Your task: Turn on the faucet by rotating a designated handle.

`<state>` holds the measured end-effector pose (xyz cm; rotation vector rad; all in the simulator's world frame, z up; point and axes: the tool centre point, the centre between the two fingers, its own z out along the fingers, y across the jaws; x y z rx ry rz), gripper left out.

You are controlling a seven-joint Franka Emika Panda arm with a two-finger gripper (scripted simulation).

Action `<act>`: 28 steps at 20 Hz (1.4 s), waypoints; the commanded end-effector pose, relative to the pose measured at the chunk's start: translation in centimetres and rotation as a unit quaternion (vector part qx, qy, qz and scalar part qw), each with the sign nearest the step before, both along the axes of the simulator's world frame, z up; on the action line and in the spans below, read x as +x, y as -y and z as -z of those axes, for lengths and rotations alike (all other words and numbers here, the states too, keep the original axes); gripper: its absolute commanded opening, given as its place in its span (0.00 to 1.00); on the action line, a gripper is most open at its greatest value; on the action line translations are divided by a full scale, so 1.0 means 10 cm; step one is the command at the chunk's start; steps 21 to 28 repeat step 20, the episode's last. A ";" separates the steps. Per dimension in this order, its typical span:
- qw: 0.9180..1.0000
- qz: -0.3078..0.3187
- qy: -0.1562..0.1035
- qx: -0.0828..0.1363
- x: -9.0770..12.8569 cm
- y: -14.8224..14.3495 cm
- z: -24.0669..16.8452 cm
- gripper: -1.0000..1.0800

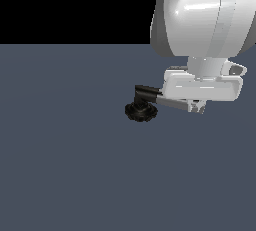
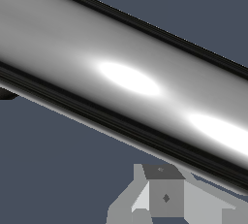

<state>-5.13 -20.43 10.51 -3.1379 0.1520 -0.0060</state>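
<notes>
The faucet point(image 1: 141, 110) stands on the floor on a black ridged round base, with a black elbow joint point(image 1: 145, 93) above it. The handle point(image 1: 172, 104), a silver-grey bar, runs from the elbow towards the exterior view's right. My white gripper point(image 1: 197, 107) sits low over the bar's far end, its fingers down at the bar. In the wrist view the shiny handle point(image 2: 126, 77) fills the frame diagonally, very close to the camera. One grey finger point(image 2: 164, 196) shows just past it. The other finger is hidden, so I cannot tell how the jaws stand.
A flat dark grey-blue floor point(image 1: 65, 165) lies all around the faucet. My white arm point(image 1: 200, 20) rises above the gripper at the exterior view's upper right. No other objects show.
</notes>
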 end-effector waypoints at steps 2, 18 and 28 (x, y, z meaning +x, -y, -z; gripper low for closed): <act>1.000 -0.003 0.000 0.000 0.11 0.07 0.03 0.00; 1.000 0.001 -0.002 0.000 0.45 0.50 0.05 0.00; 1.000 0.001 -0.002 0.000 0.47 0.52 0.05 0.00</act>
